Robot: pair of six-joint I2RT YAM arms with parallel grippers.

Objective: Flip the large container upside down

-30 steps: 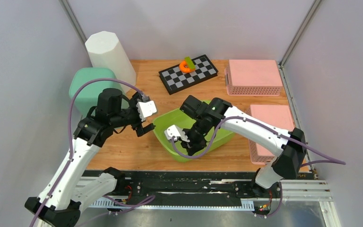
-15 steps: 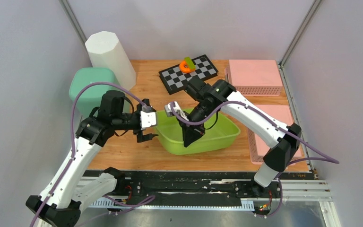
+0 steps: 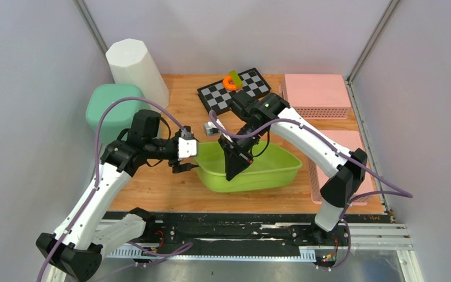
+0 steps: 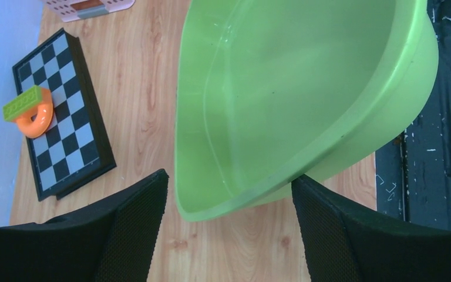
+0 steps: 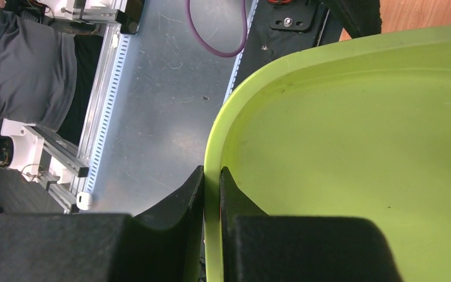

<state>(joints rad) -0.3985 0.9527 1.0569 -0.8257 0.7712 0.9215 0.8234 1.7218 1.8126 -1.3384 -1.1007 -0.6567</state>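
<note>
A: Which step is this?
B: The grasp before the flip, I judge. The right gripper (image 5: 211, 174) is clamped on the near rim of the green basin (image 3: 270, 167), which is held tilted above the middle of the table (image 3: 164, 189). The left gripper (image 4: 230, 178) has its jaws apart, straddling the basin's left end without touching it
A: And the next move?
B: Close the left jaws on that rim, then roll the basin over with both arms together; 1 pinch alone could let it swing
A: The surroundings?
B: A wood top, with a black mounting rail (image 3: 241, 232) along the near edge. On the right a near pink basket (image 3: 337, 147), and a far pink basket (image 3: 317, 94) behind it. At the back a checkerboard (image 3: 248, 91) carries an orange ring (image 3: 230, 83). Far left stand a mint tub (image 3: 110, 106) and a white bin (image 3: 134, 64). Pale grey walls close 3 sides
</note>
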